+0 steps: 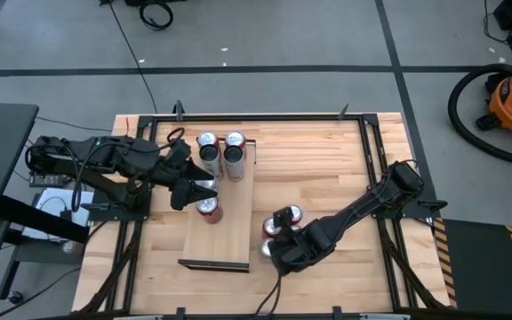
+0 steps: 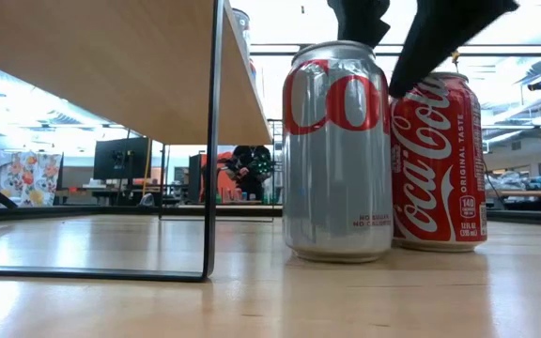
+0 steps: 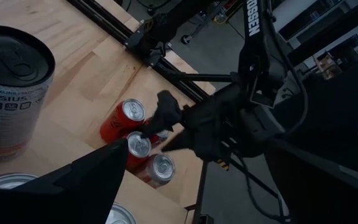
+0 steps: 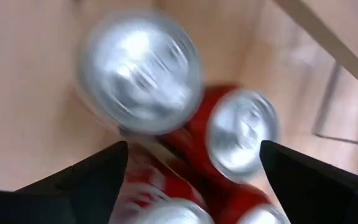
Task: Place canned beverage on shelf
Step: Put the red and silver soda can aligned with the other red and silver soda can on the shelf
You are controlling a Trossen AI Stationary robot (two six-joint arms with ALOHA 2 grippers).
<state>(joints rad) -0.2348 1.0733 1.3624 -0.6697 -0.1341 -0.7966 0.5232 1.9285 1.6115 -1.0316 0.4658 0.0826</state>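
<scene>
The shelf (image 1: pixel 225 227) is a pale board with dark lips, raised on thin dark legs (image 2: pixel 216 141). Several cans stand at its far end (image 1: pixel 222 153), and a red can (image 1: pixel 208 210) stands mid-board. My left gripper (image 1: pixel 196 191) is open just above the board, beside the red can, touching nothing. Four cans (image 1: pixel 278 229) stand on the tabletop right of the shelf, among them a silver can (image 2: pixel 338 150) and a red cola can (image 2: pixel 440 160). My right gripper (image 4: pixel 194 155) is open, pointing down over them, its fingers (image 2: pixel 440 38) just above the can tops.
A black frame (image 1: pixel 373 160) runs around the planked tabletop. The board's near half (image 1: pixel 216 244) is bare. A grey Celsius can (image 3: pixel 8 93) stands close to my left gripper. The tabletop right of the four cans (image 1: pixel 327 178) is open wood.
</scene>
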